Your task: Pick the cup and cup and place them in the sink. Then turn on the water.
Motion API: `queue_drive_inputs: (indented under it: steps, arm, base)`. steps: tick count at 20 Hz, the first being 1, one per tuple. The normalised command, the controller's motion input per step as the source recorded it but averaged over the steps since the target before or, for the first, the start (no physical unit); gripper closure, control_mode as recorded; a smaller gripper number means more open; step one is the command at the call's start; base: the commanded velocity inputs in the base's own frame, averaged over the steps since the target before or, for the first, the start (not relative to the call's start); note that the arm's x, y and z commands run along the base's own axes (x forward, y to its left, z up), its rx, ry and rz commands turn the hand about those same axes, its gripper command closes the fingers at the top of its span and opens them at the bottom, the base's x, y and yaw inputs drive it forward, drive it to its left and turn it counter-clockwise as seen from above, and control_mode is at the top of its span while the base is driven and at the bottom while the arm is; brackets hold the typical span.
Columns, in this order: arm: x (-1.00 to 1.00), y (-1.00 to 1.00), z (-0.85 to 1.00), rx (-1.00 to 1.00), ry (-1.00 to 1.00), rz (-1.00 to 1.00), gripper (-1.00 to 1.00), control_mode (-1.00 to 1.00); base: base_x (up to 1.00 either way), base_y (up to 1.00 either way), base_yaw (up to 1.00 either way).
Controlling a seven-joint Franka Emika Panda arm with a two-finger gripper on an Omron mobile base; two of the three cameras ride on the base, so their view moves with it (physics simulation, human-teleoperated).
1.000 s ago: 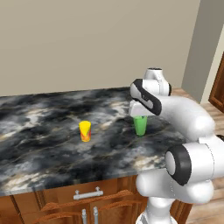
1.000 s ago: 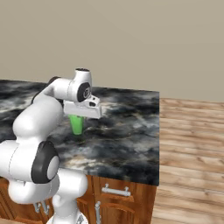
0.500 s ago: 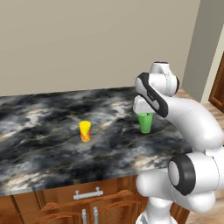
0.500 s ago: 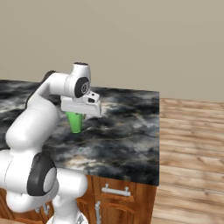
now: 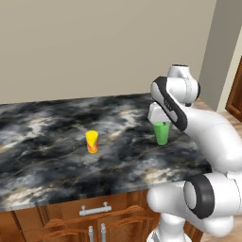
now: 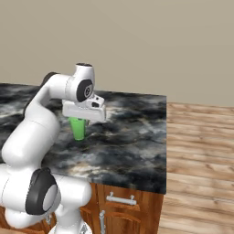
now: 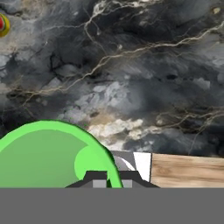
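Now | gripper pinches green cup rim (upright) | arm bent over counter

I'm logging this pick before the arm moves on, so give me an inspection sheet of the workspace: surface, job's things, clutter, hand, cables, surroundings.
Surface: black-and-white marble counter, with wooden cabinet fronts below.
Job's things: green cup upright under the hand, its rim pinched by the fingers; whether it is clear of the counter cannot be told. Yellow cup stands upright on the counter, apart from the green one.
Clutter: nothing seen.
Hand: hand shut on the green cup's rim, pointing down from above.
Cables: nothing seen.
Surroundings: plain beige wall behind the counter; wooden floor past the counter's end.
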Motion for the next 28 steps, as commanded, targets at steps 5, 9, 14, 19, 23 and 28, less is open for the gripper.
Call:
queue_drive_inputs:
  steps: [5,9,14,19,23,28]
  arm:
    - [-0.27,-0.07,0.06,0.01,0.0,0.0,1.0,1.0]
    - [0.0,0.0,0.0,0.0,0.0,0.0,1.0,1.0]
    - [0.0,0.0,0.0,0.0,0.0,0.0,1.0,1.0]
    - [0.0,0.0,0.0,0.0,0.0,0.0,1.0,1.0]
    - [0.0,0.0,0.0,0.0,0.0,0.0,1.0,1.0]
    - [0.0,0.0,0.0,0.0,0.0,0.0,1.0,1.0]
  base:
    - [-0.09,-0.04,0.0]
    - [-0.61,-0.27,0.0]
    - [-0.89,-0.45,-0.12]
    - [-0.4,-0.23,-0.36]
    - [-0.05,-0.07,-0.61]
    - [-0.03,-0.02,-0.76]
